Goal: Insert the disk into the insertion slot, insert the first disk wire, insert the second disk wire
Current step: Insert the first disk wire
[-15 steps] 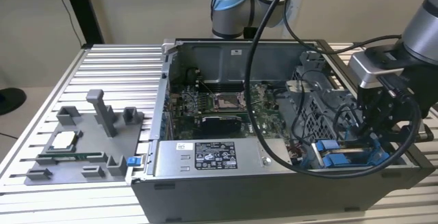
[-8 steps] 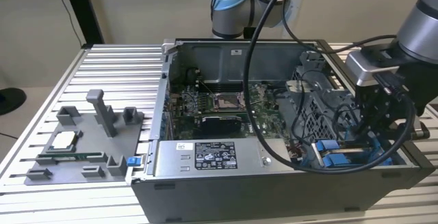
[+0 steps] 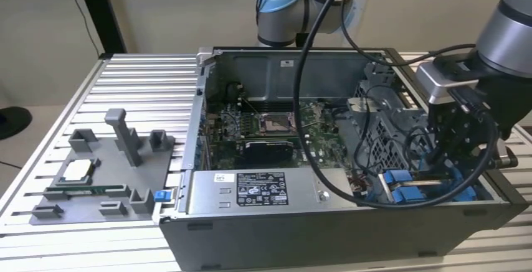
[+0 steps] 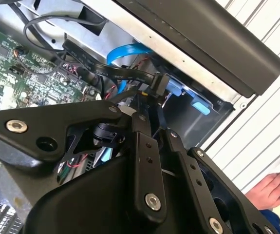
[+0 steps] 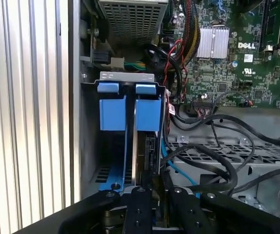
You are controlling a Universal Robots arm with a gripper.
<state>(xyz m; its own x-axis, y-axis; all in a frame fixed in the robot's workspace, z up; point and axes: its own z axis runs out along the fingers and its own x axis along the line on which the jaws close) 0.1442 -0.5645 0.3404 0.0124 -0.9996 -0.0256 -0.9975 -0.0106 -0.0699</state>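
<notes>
The disk (image 5: 147,117) sits in the insertion slot (image 5: 125,76) — at four o'clock of the case (image 3: 332,234) in the exterior view — and the narrowed gripper (image 4: 153,105) pinches a black wire plug (image 4: 160,83), seemingly not yet seated.

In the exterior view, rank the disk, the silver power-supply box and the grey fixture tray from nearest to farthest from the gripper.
1. The disk, blue-framed, just beside the gripper, at the exterior view's right.
2. The power-supply box, along the near wall of the case, mid-picture.
3. The fixture tray, outside the case, at the exterior view's far left.
</notes>
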